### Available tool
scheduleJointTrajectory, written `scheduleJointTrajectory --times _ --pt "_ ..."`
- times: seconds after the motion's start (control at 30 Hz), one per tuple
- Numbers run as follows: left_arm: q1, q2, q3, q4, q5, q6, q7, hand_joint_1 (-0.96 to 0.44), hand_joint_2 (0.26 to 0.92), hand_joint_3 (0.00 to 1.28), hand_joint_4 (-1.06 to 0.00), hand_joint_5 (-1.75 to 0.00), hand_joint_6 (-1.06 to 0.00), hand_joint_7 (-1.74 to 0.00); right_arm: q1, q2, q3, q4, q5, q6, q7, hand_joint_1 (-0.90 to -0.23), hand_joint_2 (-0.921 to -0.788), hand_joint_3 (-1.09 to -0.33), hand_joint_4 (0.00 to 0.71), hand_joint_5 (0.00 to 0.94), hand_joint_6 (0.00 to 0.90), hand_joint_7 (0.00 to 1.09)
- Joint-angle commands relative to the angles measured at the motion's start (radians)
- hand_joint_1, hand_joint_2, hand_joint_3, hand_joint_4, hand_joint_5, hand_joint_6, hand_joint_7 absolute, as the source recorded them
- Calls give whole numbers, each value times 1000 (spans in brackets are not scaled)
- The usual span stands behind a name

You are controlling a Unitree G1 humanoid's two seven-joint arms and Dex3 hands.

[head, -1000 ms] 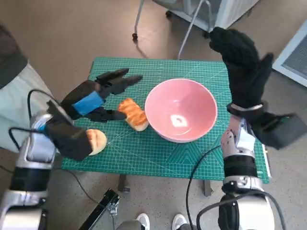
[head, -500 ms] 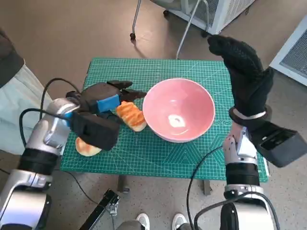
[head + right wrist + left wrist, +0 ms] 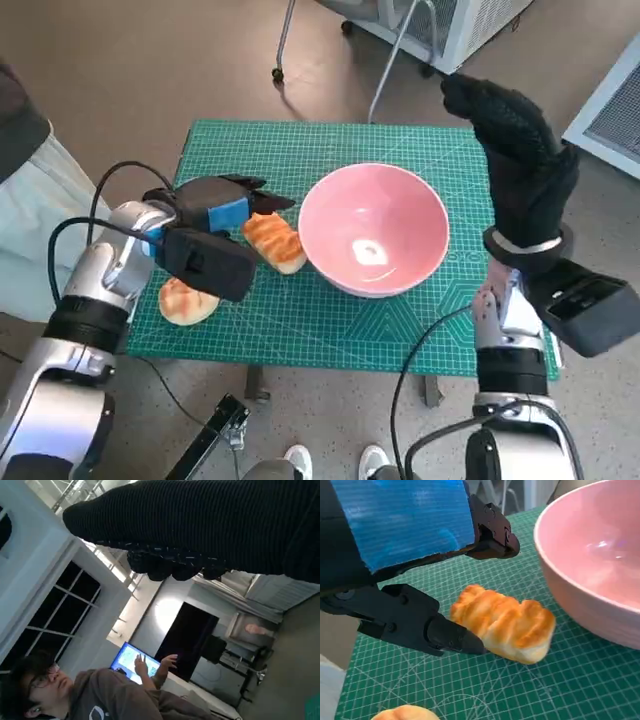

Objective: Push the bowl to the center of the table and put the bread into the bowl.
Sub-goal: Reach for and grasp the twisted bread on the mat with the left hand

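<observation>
The second bread roll (image 3: 188, 301) at the near left of the desk is partly covered by the black camera box on the left wrist (image 3: 208, 264), and in the left wrist view only a sliver of it shows at the picture's edge. The right hand's fingers show close up across the top of the right wrist view; the glove is a dark ribbed band with a row of rounded knuckle-like bumps.

The left hand (image 3: 222, 205), black with blue tape on its back, hovers low over the green cutting mat (image 3: 330, 150) covering the desk, just left of the bread (image 3: 274, 240). Its fingers (image 3: 492, 532) are spread apart. One lower finger's tip touches the near end of the bread in the left wrist view, while the upper fingers reach over the bread without closing on it. The hand holds nothing.

The right hand (image 3: 518, 160), in its black knitted glove, is raised upright above the far right of the desk, well clear of everything, fingers extended together and holding nothing.

The bread, a golden ridged loaf, lies on the mat just beside the left wall of the pink bowl (image 3: 372, 229); whether they touch is hard to tell. The bowl stands upright, slightly right of the desk's middle, with nothing inside it.

On the floor beyond the desk stand metal chair legs (image 3: 384, 70). A person (image 3: 75, 690) with a raised hand appears in the right wrist view before a lit screen (image 3: 134, 662).
</observation>
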Motion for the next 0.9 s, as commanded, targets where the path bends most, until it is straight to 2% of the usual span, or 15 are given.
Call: scheduleJointTrajectory --times 0.03,0.6,0.9 --pt "-29 -12 -12 26 7 8 15 -168 801 0 -264 -3 -430 -39 22 -5 7 0 2 19 -4 -672 -921 -678 393 21 118 858" --pt "-62 -51 -62 123 46 26 68 -156 802 0 -267 -2 -439 -37 28 -1 6 -2 26 37 2 -671 -921 -673 400 24 128 867" --pt "-104 -120 -132 235 103 44 115 -162 803 1 -295 -13 -474 -54 39 3 12 -20 20 37 -8 -667 -921 -674 399 24 121 867"
